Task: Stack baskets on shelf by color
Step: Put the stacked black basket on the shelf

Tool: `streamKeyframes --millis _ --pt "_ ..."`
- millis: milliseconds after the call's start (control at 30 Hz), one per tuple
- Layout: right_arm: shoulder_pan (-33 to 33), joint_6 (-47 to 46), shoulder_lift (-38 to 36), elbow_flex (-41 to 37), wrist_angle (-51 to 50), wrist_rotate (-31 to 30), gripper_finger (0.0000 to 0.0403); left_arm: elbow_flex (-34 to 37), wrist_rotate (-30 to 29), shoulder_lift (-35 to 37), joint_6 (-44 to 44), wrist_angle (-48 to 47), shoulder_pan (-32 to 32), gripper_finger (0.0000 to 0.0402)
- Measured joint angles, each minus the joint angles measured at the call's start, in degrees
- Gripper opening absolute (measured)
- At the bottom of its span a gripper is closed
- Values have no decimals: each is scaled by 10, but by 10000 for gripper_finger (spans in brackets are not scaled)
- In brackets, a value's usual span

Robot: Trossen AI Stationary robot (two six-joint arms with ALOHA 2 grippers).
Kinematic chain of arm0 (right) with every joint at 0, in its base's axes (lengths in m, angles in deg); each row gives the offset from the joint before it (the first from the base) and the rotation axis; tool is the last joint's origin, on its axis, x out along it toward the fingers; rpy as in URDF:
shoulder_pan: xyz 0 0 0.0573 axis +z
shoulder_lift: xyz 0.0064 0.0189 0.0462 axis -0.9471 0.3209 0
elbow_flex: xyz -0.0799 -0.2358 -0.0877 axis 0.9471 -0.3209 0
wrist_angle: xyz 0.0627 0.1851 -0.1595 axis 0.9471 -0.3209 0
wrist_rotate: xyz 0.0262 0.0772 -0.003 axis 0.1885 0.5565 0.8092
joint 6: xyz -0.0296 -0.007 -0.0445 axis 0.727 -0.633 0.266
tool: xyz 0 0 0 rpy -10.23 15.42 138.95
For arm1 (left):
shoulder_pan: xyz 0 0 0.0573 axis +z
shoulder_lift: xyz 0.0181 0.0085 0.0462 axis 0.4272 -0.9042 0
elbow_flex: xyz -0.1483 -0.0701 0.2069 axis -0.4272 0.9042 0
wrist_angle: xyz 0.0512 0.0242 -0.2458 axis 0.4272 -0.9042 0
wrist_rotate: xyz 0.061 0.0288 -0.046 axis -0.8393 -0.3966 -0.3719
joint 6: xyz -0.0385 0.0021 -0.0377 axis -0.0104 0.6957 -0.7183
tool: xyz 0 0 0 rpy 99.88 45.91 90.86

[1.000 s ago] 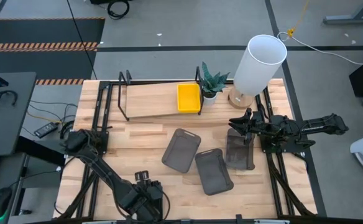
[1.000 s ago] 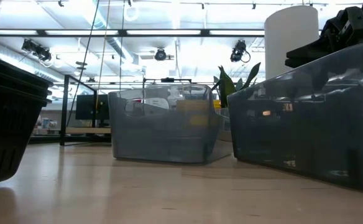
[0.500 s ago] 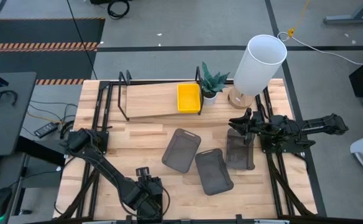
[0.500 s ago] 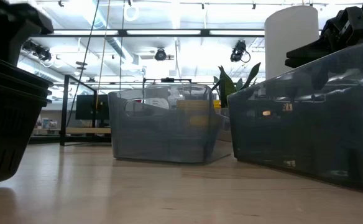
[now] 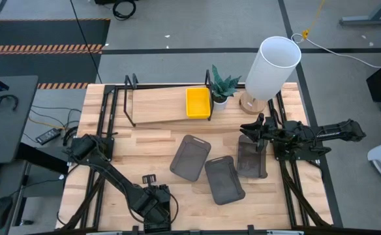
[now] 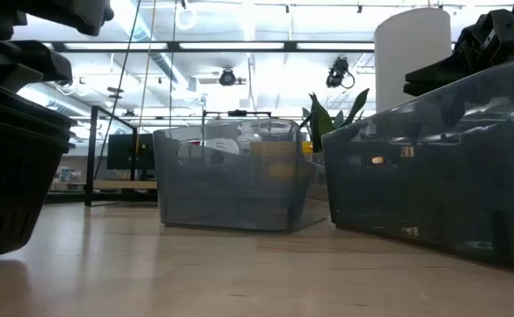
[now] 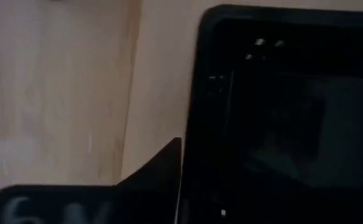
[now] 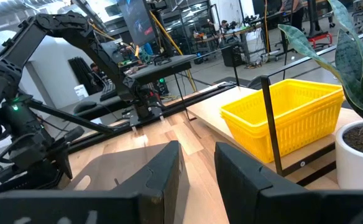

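On the light-wood shelf [image 5: 161,104] at the far side of the table [image 5: 145,156], a stack of yellow baskets [image 5: 198,103] sits at the end nearest the potted plant [image 5: 222,87]; in the right wrist view the stack [image 8: 287,121] shows at least two nested rims, though the exact count cannot be made out. Three smoky grey baskets lie on the tabletop in front of the shelf: the first [image 5: 190,156] toward the middle, the second [image 5: 224,179] just beside it nearer the front edge, and the third [image 5: 251,156] at the right, under the right gripper [image 5: 254,132]. That gripper hangs over the far end of the third grey basket with its two fingers [image 8: 150,180] parted by a narrow gap and nothing between them. The left gripper [image 5: 152,201] is down at the front edge of the table, over the black baskets [image 6: 11,167], which stand at the left edge of the low view as one nested stack, three rims visible. The left wrist view shows a black basket rim [image 7: 281,112] close up beside bare wood, and the left gripper's fingers are slightly apart. One tall white cylinder [image 5: 272,65] stands on a wooden base behind the right arm, beside the single plant.
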Motion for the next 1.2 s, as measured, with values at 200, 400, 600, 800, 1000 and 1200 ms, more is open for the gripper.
streamKeyframes --millis 200,400,600,800,1000,1200 --pt "0 0 0 0 0 0 109 -2 19 10 14 -16 0 20" --pt "0 0 0 0 0 0 109 -1 15 53 17 -46 8 20" --pt "0 0 0 0 0 0 109 0 11 126 32 -90 42 20" --pt "0 0 0 0 0 0 109 0 2 193 81 -146 112 20" --pt "0 0 0 0 0 0 109 0 -7 241 179 -181 221 20" --pt "0 0 0 0 0 0 109 0 -6 274 318 -179 352 20"
